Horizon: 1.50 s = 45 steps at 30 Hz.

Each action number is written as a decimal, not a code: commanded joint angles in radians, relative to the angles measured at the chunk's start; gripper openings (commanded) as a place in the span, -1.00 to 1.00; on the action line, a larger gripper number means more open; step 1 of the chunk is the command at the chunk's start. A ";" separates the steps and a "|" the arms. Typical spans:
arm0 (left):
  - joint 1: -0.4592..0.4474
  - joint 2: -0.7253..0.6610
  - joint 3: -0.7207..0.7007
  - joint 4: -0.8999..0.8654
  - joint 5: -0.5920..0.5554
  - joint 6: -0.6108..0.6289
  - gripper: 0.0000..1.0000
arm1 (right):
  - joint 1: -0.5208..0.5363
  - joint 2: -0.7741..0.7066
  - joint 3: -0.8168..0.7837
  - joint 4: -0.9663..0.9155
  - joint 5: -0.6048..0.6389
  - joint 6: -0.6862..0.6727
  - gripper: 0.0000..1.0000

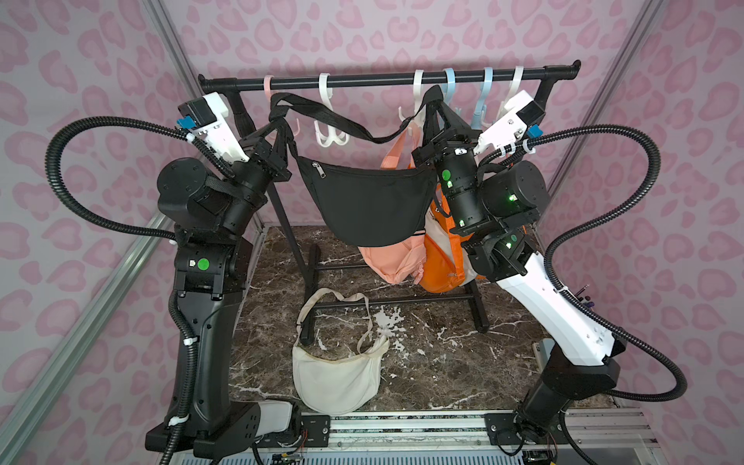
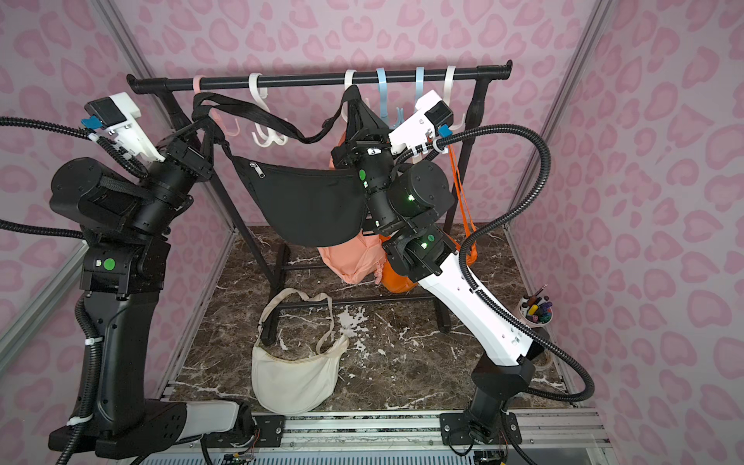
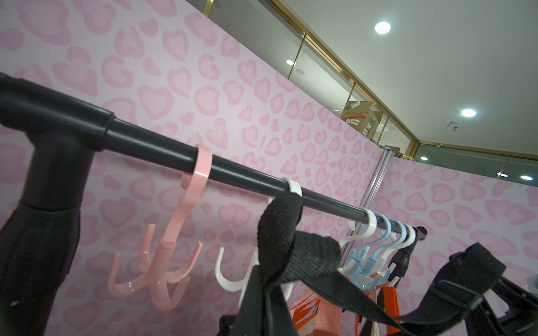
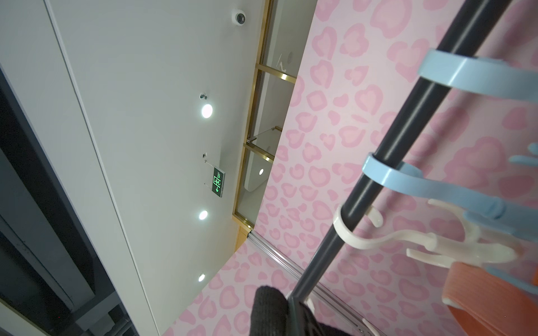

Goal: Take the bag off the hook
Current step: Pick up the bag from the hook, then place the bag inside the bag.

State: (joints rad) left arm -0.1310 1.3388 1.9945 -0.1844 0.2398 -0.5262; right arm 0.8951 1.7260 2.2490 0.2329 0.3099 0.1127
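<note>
Over brown marbled floor (image 1: 422, 362), left pincer (image 1: 282, 145) and right pincer (image 1: 437, 120) clamp the woven strap (image 1: 342, 120) of the crescent black bag (image 1: 366, 205).

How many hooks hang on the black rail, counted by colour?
Pink hook: 1
White hooks: 3
Blue hooks: 2
Total: 6
</note>
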 commanded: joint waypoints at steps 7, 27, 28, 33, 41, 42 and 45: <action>0.002 -0.026 -0.015 0.039 0.020 0.002 -0.93 | 0.030 -0.015 -0.003 -0.043 -0.030 -0.048 -1.00; 0.001 -0.287 -0.296 0.044 -0.005 0.076 -0.93 | 0.219 -0.194 -0.306 -0.002 0.074 -0.216 -1.00; 0.001 -0.314 -0.330 0.040 -0.016 0.079 -0.93 | 0.232 -0.209 -0.332 -0.001 0.089 -0.228 -1.00; 0.001 -0.436 -0.498 0.016 -0.054 0.084 -0.93 | 0.339 -0.269 -0.502 0.070 0.208 -0.384 -1.00; -0.046 -0.569 -0.710 -0.072 -0.123 0.118 -0.93 | 0.396 -0.329 -0.700 0.023 0.268 -0.355 -1.00; -0.054 -0.579 -0.728 -0.081 -0.128 0.127 -0.93 | 0.402 -0.341 -0.727 0.024 0.271 -0.347 -1.00; -0.070 -0.608 -0.773 -0.128 -0.151 0.131 -0.93 | 0.427 -0.381 -0.818 0.017 0.290 -0.315 -1.00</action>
State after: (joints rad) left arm -0.1928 0.7486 1.2419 -0.2829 0.1249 -0.4175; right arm 1.3075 1.3670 1.4826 0.2413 0.5571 -0.2356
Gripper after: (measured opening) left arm 0.059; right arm 0.053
